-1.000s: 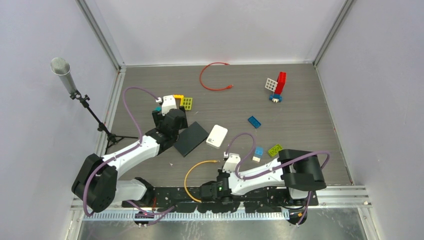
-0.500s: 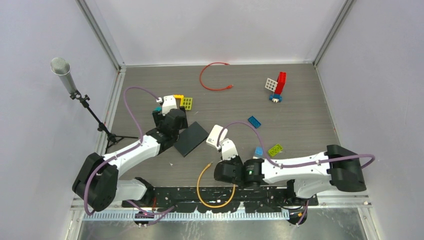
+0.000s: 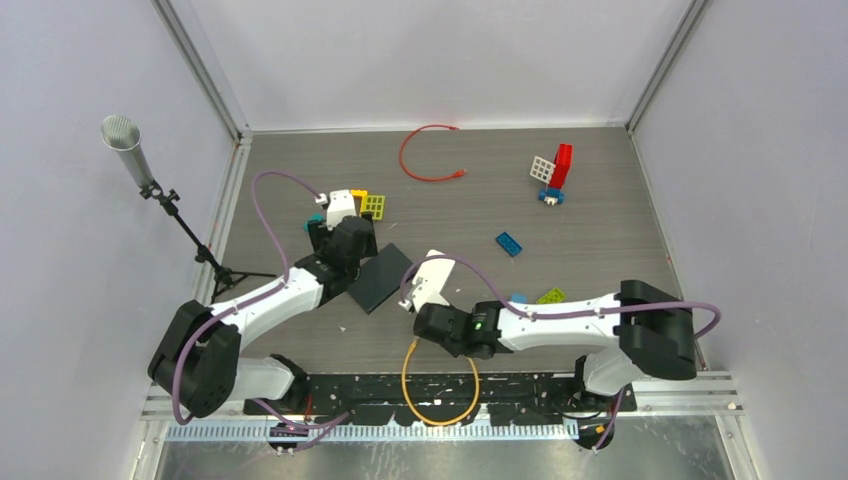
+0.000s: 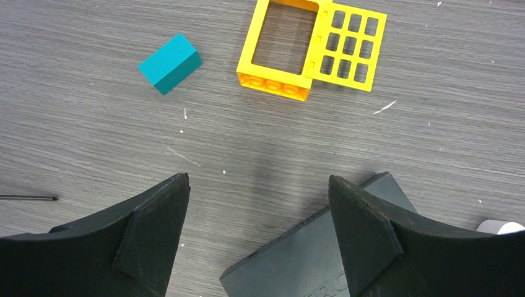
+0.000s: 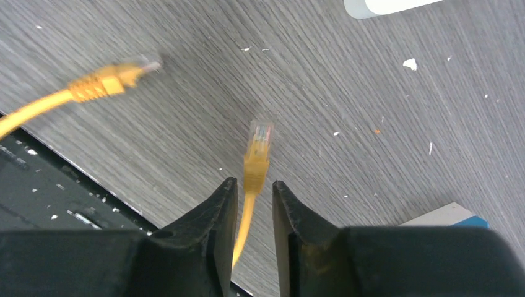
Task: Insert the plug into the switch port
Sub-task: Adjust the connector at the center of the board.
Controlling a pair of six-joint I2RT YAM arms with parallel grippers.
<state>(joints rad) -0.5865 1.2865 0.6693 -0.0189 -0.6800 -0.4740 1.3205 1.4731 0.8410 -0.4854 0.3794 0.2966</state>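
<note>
right gripper (image 5: 255,184) jaws narrow around yellow cable (image 5: 247,212), can't tell if pinched, clear plug (image 5: 260,132) on yellow boot sticking out at frame centre, second plug (image 5: 143,64) blurred upper left, white switch (image 5: 384,5) top right edge, left gripper (image 4: 257,185) wide, empty

1. This is a robotics lab test cell: plain white panels (image 3: 450,60) joined by aluminium posts (image 3: 200,70) close in a grey wood-grain bench (image 3: 600,250) on three sides.
2. Two white-and-black arms, left (image 3: 270,300) and right (image 3: 570,320), are bolted to a black rail (image 3: 520,388) and trail purple cables (image 3: 265,200).
3. A microphone (image 3: 122,140) stands on a small tripod (image 3: 215,270).
4. Toy bricks (image 3: 563,165), a red network cable (image 3: 420,160) and a yellow network cable (image 5: 254,167) lie scattered.
</note>
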